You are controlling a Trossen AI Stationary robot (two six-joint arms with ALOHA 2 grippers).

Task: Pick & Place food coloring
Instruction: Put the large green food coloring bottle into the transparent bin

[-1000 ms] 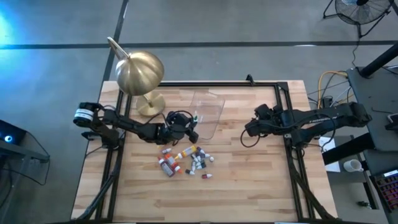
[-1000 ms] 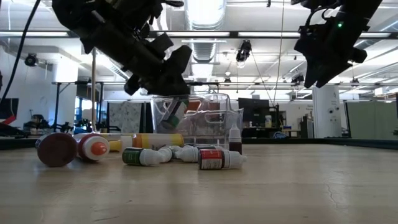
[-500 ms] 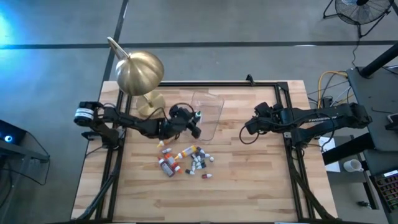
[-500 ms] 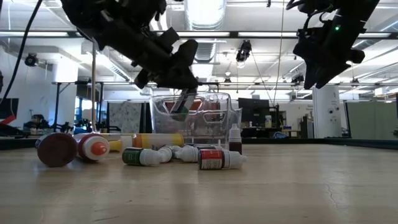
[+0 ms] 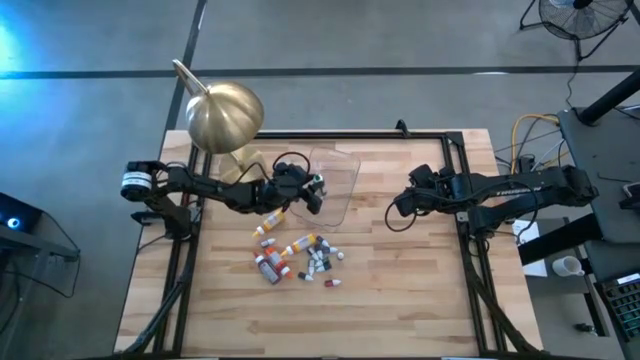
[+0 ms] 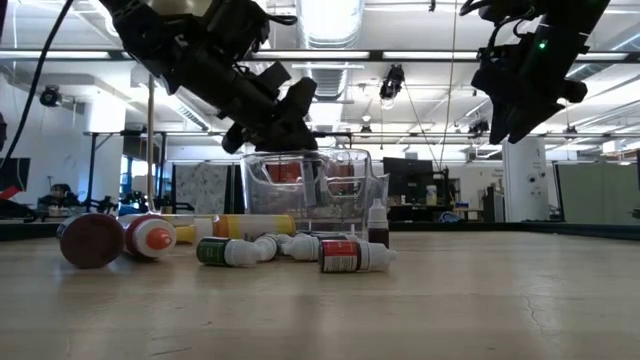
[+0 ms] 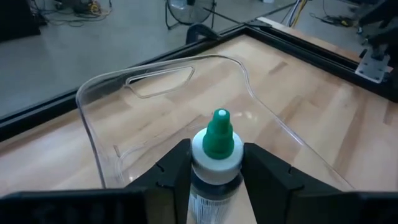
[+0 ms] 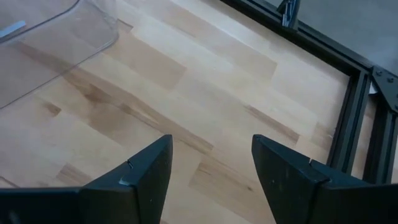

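The left pincer (image 5: 305,191) grips a green-capped bottle (image 7: 216,163) between its fingers, cap pointing up. The clear tub (image 5: 337,185) lies straight ahead and just below, so release turns on the bottle clearing the near rim. Other bottles (image 5: 300,258) lie scattered on the table (image 5: 420,290). The right pincer (image 5: 399,208) hovers spread and empty, well apart.

Bright overhead ceiling lights (image 6: 325,18) – soft shadows, blurred foreground bottles (image 6: 150,238)
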